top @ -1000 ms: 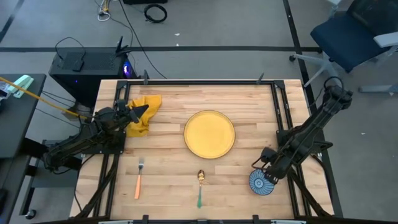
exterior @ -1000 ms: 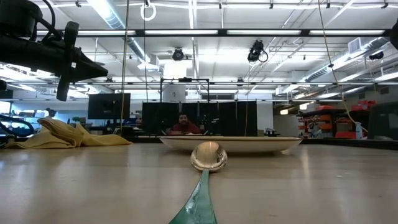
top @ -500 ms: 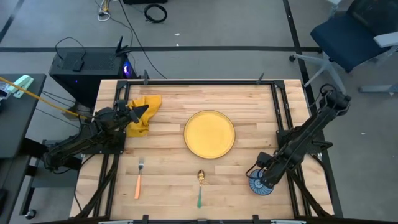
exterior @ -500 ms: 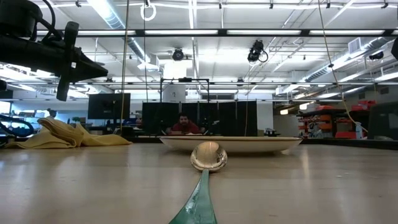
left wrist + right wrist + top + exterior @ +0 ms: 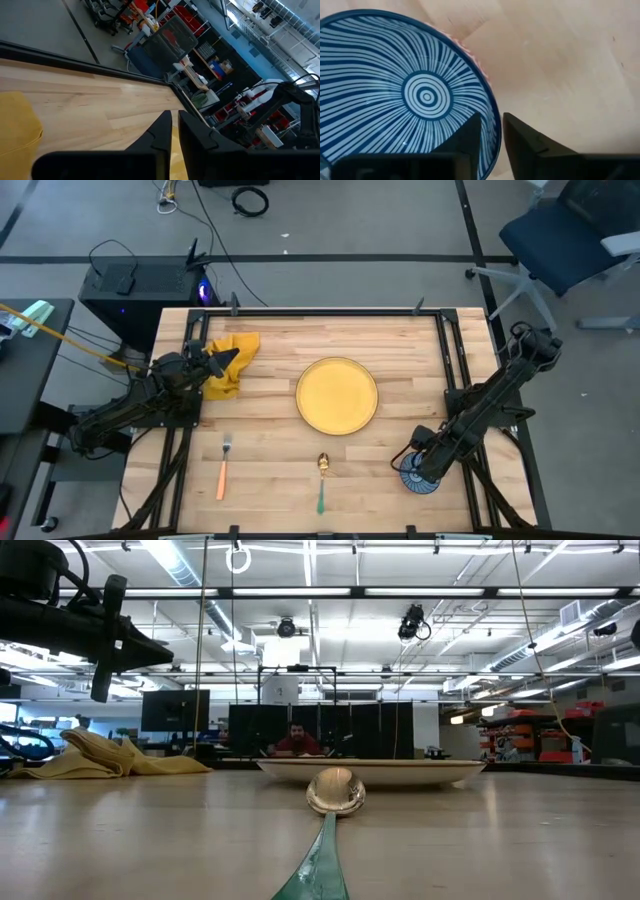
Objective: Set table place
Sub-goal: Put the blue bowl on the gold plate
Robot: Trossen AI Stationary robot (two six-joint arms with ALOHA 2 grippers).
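On the big light wooden desk point(image 5: 270, 395), the left claw point(image 5: 222, 358) hangs over the crumpled yellow cloth point(image 5: 232, 352) with its fingers nearly together, holding nothing. Next come the orange-handled fork point(image 5: 224, 466), the round yellow plate point(image 5: 337, 395) and the green-handled spoon point(image 5: 322, 483). The right claw point(image 5: 491, 131) sits narrow around the rim of the blue striped bowl point(image 5: 400, 100) near the front right; the setting looks half done, with cloth and bowl likely left to place, and the low view hides the bowl.

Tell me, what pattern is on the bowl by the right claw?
The bowl has blue and white stripes radiating from central rings, clearest in the right wrist view.
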